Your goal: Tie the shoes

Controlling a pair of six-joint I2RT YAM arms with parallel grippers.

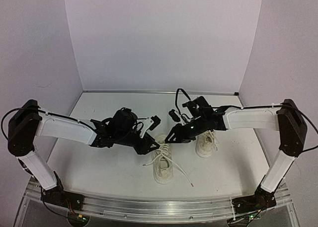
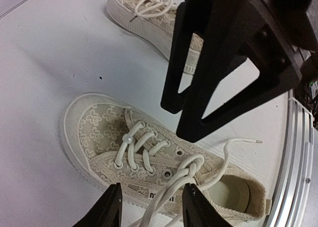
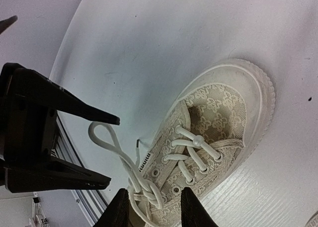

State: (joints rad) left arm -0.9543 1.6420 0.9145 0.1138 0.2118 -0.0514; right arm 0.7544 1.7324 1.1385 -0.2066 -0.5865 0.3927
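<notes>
Two cream low-top sneakers lie side by side. The near shoe point(image 1: 163, 163) also shows in the left wrist view point(image 2: 104, 127) and the right wrist view point(image 3: 223, 113). Its white laces are twisted into a first knot point(image 2: 193, 166) point(image 3: 151, 191). A lace loop point(image 3: 102, 133) sticks out sideways, and one lace end point(image 1: 191, 185) trails on the table. My left gripper point(image 1: 150, 146) point(image 2: 151, 209) is open just above the knot, with lace strands running between its fingers. My right gripper point(image 1: 174, 136) point(image 3: 151, 212) is open over the same knot from the other side. The second shoe point(image 1: 206, 143) point(image 2: 144, 16) lies apart.
The white table point(image 1: 99, 167) is walled by white panels at the back and sides. A metal rail point(image 1: 164, 207) runs along the near edge and shows in the left wrist view point(image 2: 293, 157). The two grippers are close together over the near shoe.
</notes>
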